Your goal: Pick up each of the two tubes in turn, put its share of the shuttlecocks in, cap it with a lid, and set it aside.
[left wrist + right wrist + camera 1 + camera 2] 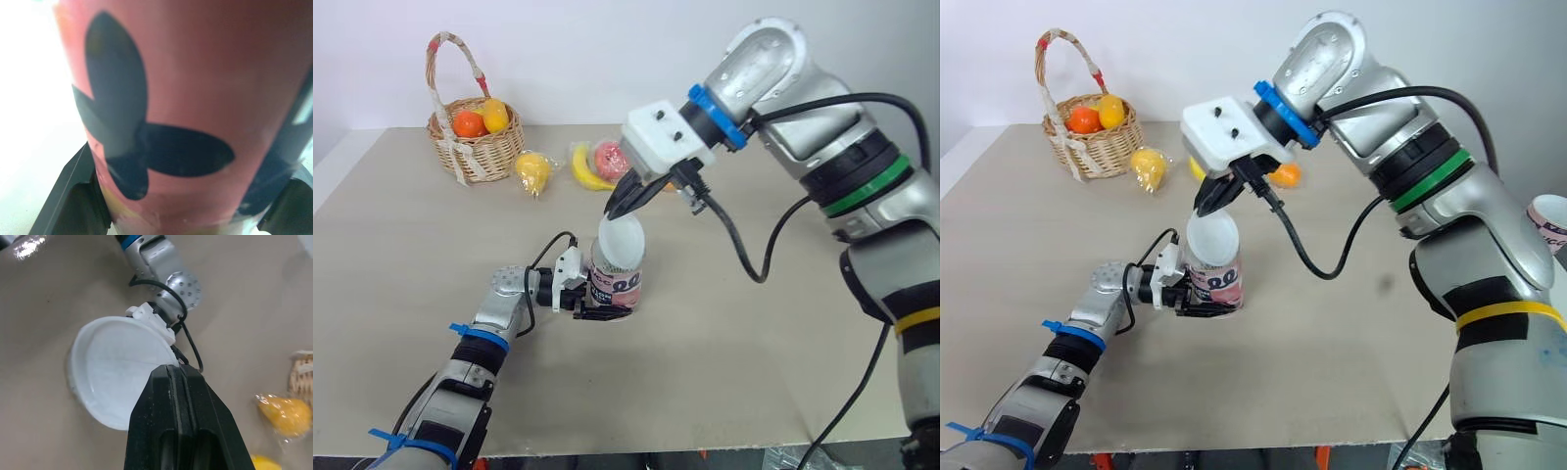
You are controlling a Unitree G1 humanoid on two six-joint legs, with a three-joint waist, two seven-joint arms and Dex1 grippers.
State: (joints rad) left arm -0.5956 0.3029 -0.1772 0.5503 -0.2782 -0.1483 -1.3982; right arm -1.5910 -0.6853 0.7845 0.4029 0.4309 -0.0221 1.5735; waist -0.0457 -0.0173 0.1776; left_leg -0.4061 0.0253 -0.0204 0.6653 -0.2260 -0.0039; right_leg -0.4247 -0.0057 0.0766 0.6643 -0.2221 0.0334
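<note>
1. The tube (617, 284) stands upright mid-table; bare table (754, 372) lies open on its near and right sides.
2. The left gripper (605, 313) clamps the tube's base.
3. The right gripper (615, 208) pinches the white lid (622, 243), tilted over the tube's mouth; contents hidden.
4. The basket (494, 155), far-left of the tube, holds orange and yellow fruit.

Twin head views down over the table (705, 392); wrist views close on tube (186, 98) and lid (117, 377).

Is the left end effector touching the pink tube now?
Touching. The left wrist view shows the left end effector with a finger pressed on each side of the tube.
</note>
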